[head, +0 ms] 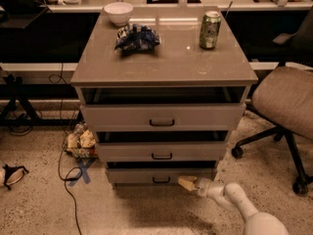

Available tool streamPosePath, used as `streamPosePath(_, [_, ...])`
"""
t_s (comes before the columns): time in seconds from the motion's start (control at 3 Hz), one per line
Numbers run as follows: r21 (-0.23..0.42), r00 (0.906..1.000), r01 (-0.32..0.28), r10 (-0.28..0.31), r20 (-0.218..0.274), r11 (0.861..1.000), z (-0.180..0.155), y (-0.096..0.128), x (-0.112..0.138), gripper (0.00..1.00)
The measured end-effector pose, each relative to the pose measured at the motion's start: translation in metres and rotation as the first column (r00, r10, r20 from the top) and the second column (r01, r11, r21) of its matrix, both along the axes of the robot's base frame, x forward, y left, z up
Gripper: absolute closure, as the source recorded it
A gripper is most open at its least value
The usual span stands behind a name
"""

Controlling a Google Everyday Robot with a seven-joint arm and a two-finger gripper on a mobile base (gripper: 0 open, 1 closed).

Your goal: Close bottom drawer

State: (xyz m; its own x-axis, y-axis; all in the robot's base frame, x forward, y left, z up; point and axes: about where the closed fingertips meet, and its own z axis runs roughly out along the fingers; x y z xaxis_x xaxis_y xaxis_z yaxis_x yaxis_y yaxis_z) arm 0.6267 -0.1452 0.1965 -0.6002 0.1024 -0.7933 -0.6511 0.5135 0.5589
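Note:
The bottom drawer point(142, 176) is the lowest of three grey-beige drawers in the cabinet. Its low flat front carries a small dark bar handle point(161, 180), and it stands out only slightly, with a thin dark gap above it. My gripper point(185, 183) comes in from the lower right on a white arm and its tan tip touches the drawer front just right of the handle. The middle drawer point(161, 151) and the top drawer point(161, 116) both stand a little open.
On the cabinet top sit a white bowl point(118, 12), a blue snack bag point(137, 36) and a green can point(210, 30). An office chair point(286, 102) stands at the right. A cable, a blue floor mark point(82, 170) and a bag point(80, 142) lie at the left.

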Motion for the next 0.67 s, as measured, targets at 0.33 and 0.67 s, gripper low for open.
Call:
streamPosePath(0.33, [0.011,0.9921,0.107,-0.107,0.065,0.994,0.013,-0.024,-0.001,1.00])
streamPosePath(0.67, [0.052,0.9713,0.230,-0.232,0.052,0.972,0.010,-0.067,-0.049,1.00])
